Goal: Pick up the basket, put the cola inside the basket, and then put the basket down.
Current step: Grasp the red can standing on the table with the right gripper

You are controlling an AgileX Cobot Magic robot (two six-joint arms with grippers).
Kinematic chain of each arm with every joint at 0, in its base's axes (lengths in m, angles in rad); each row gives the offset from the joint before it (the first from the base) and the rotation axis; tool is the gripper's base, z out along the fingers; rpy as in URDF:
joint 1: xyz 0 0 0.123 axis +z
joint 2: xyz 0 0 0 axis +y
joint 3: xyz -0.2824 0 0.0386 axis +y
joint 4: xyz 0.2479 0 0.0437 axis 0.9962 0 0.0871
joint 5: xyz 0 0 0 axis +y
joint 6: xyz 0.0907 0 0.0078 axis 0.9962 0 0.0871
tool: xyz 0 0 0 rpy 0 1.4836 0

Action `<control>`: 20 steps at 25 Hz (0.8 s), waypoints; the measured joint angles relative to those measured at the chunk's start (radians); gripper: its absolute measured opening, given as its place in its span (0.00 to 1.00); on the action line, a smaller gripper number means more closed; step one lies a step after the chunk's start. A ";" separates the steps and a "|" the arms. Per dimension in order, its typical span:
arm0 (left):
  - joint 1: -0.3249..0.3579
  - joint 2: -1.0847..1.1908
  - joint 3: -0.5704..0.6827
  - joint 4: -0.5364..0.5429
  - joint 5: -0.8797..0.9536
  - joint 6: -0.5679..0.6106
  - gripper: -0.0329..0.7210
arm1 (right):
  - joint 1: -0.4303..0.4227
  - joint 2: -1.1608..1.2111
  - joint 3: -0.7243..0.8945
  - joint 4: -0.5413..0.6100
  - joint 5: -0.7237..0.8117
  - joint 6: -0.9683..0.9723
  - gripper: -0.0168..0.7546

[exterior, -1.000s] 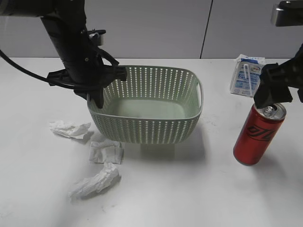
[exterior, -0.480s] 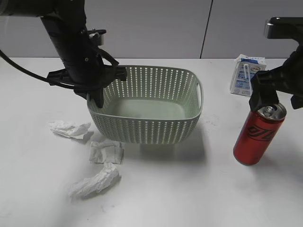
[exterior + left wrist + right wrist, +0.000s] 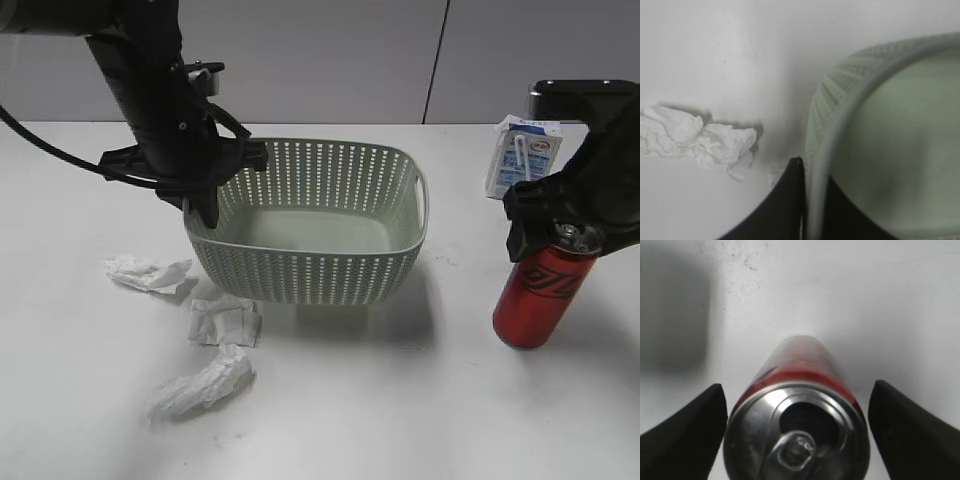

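Note:
The pale green basket (image 3: 330, 265) stands mid-table, empty. My left gripper (image 3: 203, 203) is shut on its left rim, one finger outside and one inside the wall; the left wrist view shows the rim (image 3: 840, 125) pinched between the fingers (image 3: 812, 200). The red cola can (image 3: 535, 300) stands upright to the right of the basket. My right gripper (image 3: 555, 238) is open and straddles the can's top. In the right wrist view the silver top (image 3: 797, 430) sits between the two fingers (image 3: 797, 390), with a gap on each side.
A white-and-blue drink carton (image 3: 520, 155) stands behind the can at the back right. Three crumpled tissues (image 3: 148, 272) (image 3: 224, 320) (image 3: 200, 385) lie on the white table left and in front of the basket; one shows in the left wrist view (image 3: 695, 140).
My right gripper has come down and a little left, so it now surrounds the can's top. The left gripper, basket and can have not moved.

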 joint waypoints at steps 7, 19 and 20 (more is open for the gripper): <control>0.000 0.000 0.000 0.001 0.000 -0.001 0.04 | 0.000 0.035 0.000 0.019 0.003 0.000 0.78; 0.000 0.000 0.000 0.002 0.000 0.000 0.04 | 0.000 0.029 -0.081 0.031 0.121 -0.060 0.67; 0.000 0.000 0.000 0.002 0.000 0.000 0.04 | 0.000 0.020 -0.105 0.032 0.143 -0.072 0.67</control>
